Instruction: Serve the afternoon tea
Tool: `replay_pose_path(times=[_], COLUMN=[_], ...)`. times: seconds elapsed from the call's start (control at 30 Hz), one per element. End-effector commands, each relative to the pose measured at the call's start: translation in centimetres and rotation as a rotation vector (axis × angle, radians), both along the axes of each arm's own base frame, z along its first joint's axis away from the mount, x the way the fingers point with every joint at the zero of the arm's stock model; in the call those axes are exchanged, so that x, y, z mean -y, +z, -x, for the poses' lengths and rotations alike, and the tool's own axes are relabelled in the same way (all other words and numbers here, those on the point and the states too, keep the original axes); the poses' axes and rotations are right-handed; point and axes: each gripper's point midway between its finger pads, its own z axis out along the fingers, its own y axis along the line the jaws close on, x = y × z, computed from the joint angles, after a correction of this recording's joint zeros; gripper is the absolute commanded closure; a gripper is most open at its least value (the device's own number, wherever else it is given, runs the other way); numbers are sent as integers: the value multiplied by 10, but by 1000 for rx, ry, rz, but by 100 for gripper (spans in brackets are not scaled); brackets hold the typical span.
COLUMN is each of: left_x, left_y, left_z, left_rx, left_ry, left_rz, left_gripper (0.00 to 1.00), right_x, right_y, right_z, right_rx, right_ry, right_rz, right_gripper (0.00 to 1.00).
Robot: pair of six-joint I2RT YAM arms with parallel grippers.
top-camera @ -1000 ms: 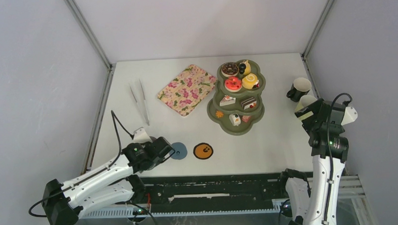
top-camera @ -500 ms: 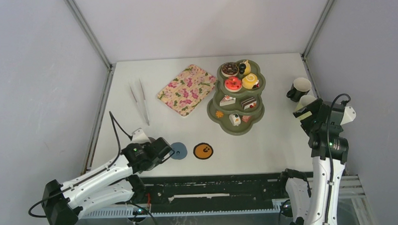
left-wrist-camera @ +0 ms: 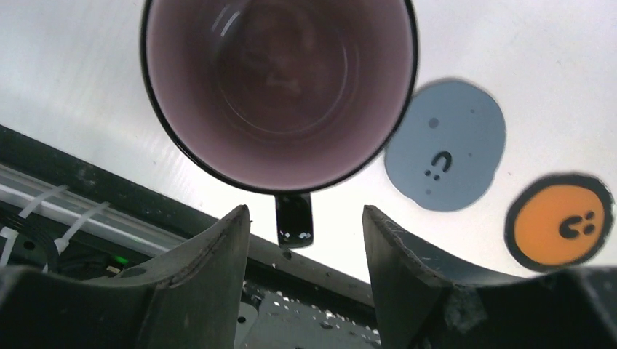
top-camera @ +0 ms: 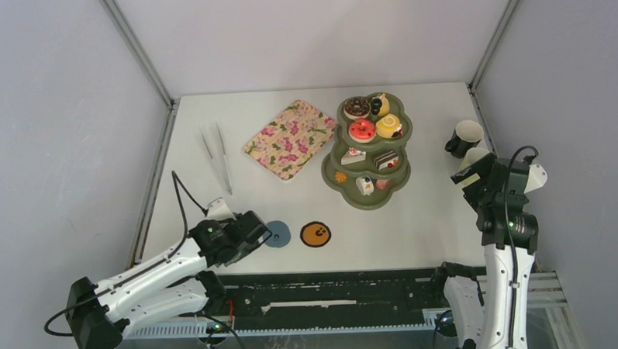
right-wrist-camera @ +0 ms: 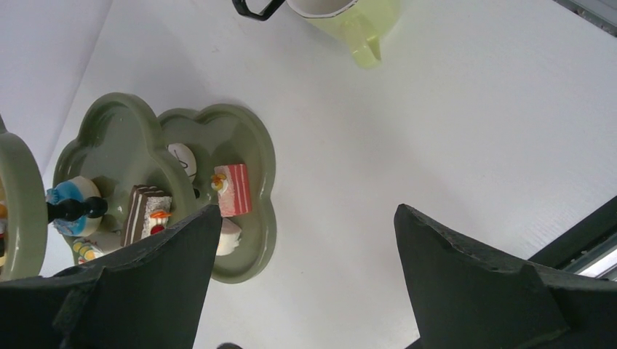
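**Mugs are being set out; the cakes are already on the stand**

The step in hand looks like laying out the mugs. In the left wrist view, a black mug with a pale pinkish lining stands upright in the upper middle of the frame. Its handle points down toward the left gripper. That gripper's fingers are spread wide on either side of the handle, touch nothing and hold nothing.

The blue coaster lies just right of this mug, and the orange coaster lies further right at the lower edge. Whether anything lies under the mug cannot be seen.

The right gripper is also wide open and empty, hanging over bare table. A yellow-green mug and a dark mug wait at the top of its view. The stand is at the left, with a cake slice on its lowest tier.

The next move probably falls to the right arm. It would reach up-frame, close on one waiting mug by its wall or handle, and carry it to a free coaster.
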Motion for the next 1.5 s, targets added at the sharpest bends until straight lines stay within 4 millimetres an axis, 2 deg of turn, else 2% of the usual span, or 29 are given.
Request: replay_pose_path(times=[0.0,0.1,0.3,0.4,0.5,0.53,0.63,0.73,0.8,0.87,0.97,1.03,1.1,1.27,1.47], left_x=[25,29,26,32,41,50,100,145,158,162,163,166,160,135,132], left_y=[24,31,69,93,130,144,183,201,198,189,162,144,131,111,102], left_z=[6,16,20,12,-14,-25,-57,-77,-86,-93,-102,-101,-100,-103,-103], left_rx=[-42,-64,-21,29,131,180,344,423,424,407,382,356,343,317,309], left_ry=[-64,-98,-136,-231,-311,-355,-514,-630,-665,-672,-641,-664,-681,-706,-743], left_rz=[116,151,165,133,57,54,119,211,223,204,211,254,234,66,25], left_gripper=[37,37,37,34,29,28,25,23,22,22,21,21,20,20,20], right_x=[6,5,3,4,7,6,-5,-9,-7,-3,1,5,11,32,57], right_y=[4,2,-3,-3,-5,-8,-9,-6,-3,-2,-4,-11,-21,-37,-39], right_z=[-7,-6,-7,-7,-6,-7,-10,-8,-4,-1,-1,-6,-17,-37,-56], right_rx=[31,30,25,26,34,36,68,96,107,106,77,32,-23,-103,-159], right_ry=[-1,-2,11,6,13,24,97,124,108,79,33,19,20,-16,53], right_rz=[41,39,39,51,85,88,79,91,105,106,87,81,91,122,243], right_gripper=[4,4,3,3,3,3,3,3,4,6,7,10,12,12,13])
